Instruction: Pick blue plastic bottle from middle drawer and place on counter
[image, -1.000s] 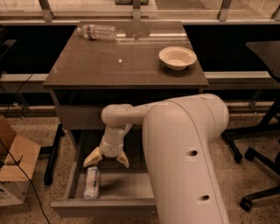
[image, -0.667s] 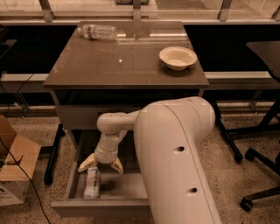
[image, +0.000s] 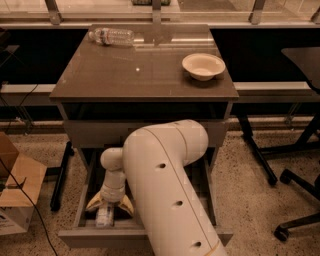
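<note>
The blue plastic bottle (image: 104, 217) lies lengthwise in the left front part of the open middle drawer (image: 100, 238). My gripper (image: 109, 205) reaches down into the drawer right above it. The cream fingers (image: 93, 202) are spread open and stand on either side of the bottle's far end. The bottle's upper part is hidden by the gripper. My big white arm covers the right half of the drawer. The glossy counter (image: 130, 75) is the cabinet's top, above the drawer.
A white bowl (image: 203, 66) sits at the counter's right. A longer clear bottle with a red-marked label (image: 111, 36) lies at its back left. A cardboard box (image: 15, 197) stands on the floor at left. Chair legs (image: 295, 175) stand at right.
My gripper has moved left and down in the drawer, from above the bottle to straddling it. The bottle has not moved.
</note>
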